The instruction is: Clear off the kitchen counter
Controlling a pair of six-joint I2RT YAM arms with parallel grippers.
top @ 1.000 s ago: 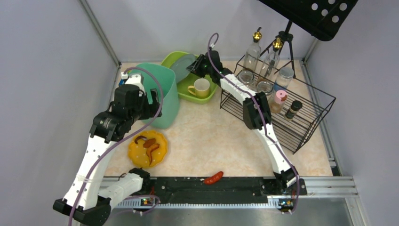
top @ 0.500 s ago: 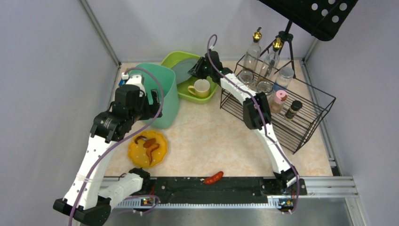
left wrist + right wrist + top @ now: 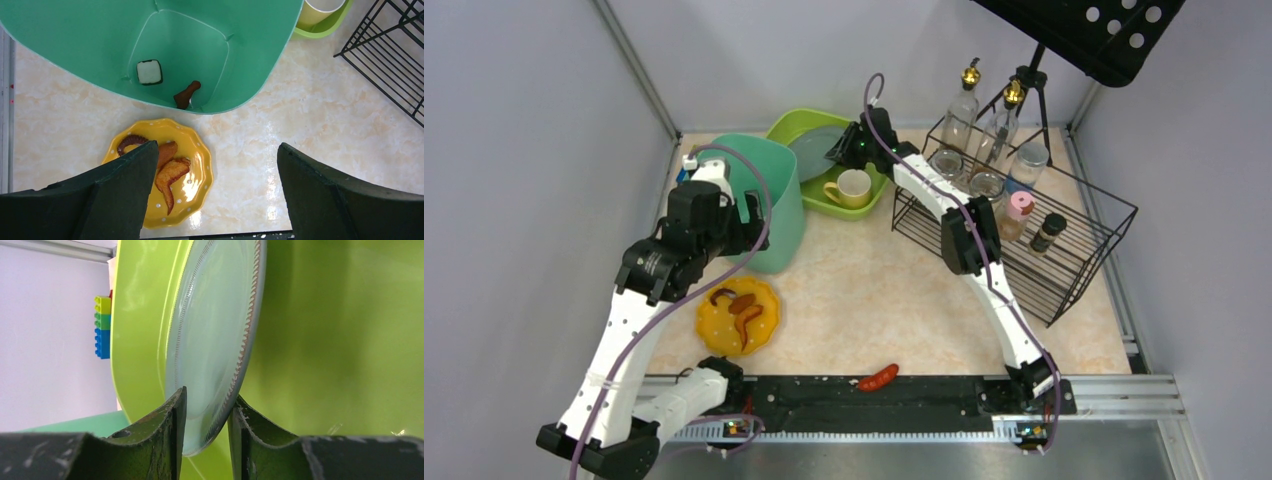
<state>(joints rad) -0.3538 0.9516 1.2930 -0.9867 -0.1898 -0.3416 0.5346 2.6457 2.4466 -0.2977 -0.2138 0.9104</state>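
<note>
Kitchen counter table (image 3: 874,290) lies flat under both arms; its glass plate (image 3: 210,330), stiff, slick and breakable, stands in the green tub (image 3: 325,340), rim between the right gripper's part-open fingers; left gripper (image 3: 217,150) gapes empty.

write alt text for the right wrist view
The right gripper's fingers are part open around the rim of a pale plate standing on edge in a lime green tub. Stacked coloured toy bricks show at left, against a grey wall.
</note>
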